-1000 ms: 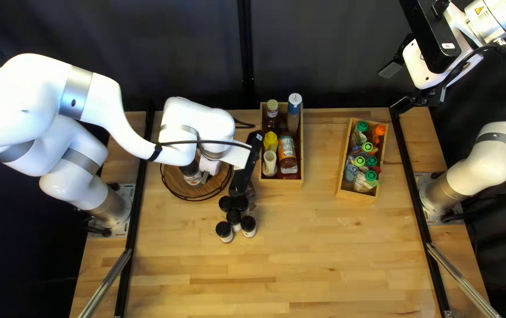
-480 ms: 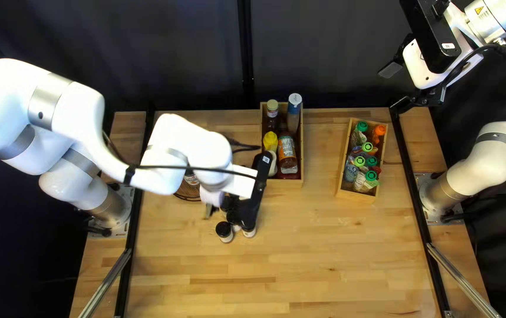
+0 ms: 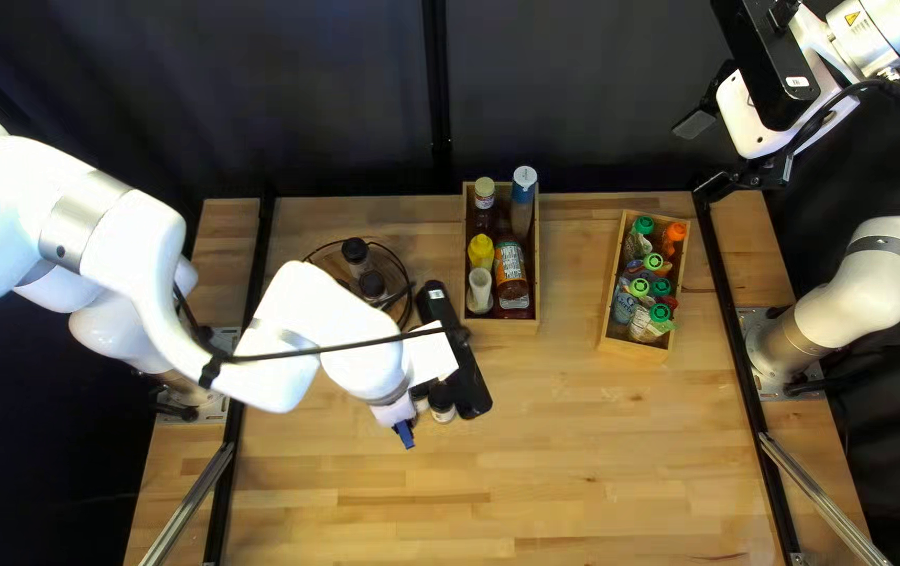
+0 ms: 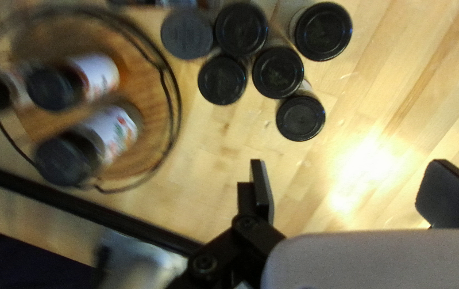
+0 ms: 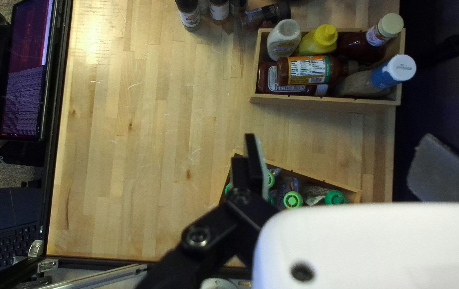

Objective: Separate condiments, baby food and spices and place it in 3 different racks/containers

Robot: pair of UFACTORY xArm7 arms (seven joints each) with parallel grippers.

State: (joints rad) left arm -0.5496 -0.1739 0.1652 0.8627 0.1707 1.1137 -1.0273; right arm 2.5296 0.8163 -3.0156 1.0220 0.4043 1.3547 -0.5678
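On the counter (image 3: 597,451) I log a round rack (image 4: 69,40), a box (image 3: 500,326) of condiments (image 3: 511,270), a box of baby food pouches (image 3: 660,314). Left tool (image 3: 405,433), right tool (image 3: 707,155): both released. Spice jars (image 4: 278,72): three in rack, others clustered beside it.

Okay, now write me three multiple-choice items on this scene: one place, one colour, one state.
1. The yellow squeeze bottle is: A) on the floor; B) in an open wooden box; C) loose on the table.
2. The white-labelled jars on the wire-rimmed round wooden rack have lids coloured: A) red; B) black; C) yellow.
3. My black left gripper is: A) open; B) shut on a jar; C) shut, empty.

1 B: the box's walls surround it.
2 B: the left wrist view shows them dark.
3 A: its fingers stand wide apart.
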